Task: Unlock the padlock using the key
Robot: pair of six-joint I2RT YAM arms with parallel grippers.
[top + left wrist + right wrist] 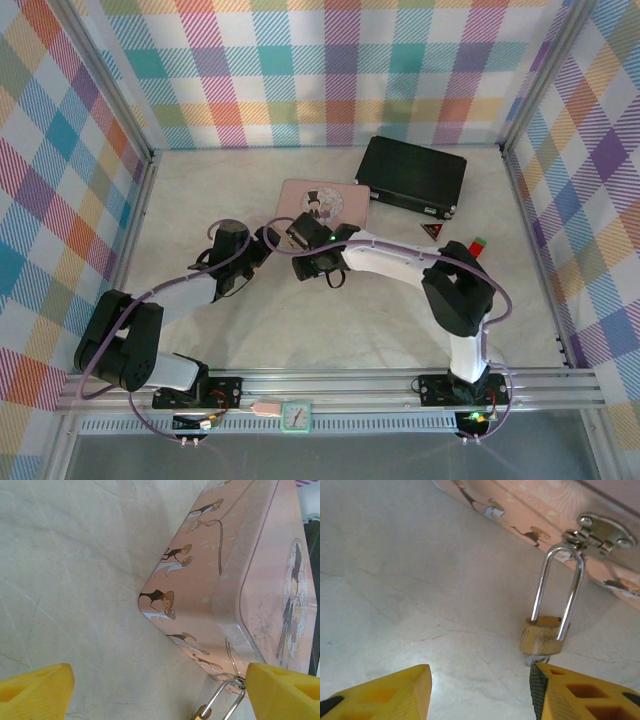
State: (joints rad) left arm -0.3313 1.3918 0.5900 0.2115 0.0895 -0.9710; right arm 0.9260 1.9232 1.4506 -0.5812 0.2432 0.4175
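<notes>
On the pale table, hooked to the silver clasp of the pink illustrated tin box, the tiny brass padlock lies before the half-open, empty right hand, with the left hand wide open, so a misaligned close could shove the loose lock aside.

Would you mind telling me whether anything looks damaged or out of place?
The pink box lid looks scuffed, with scratches and a shiny worn patch at its edge near the padlock. Nothing else stands out.

Pink box near black case; small clock front.
</notes>
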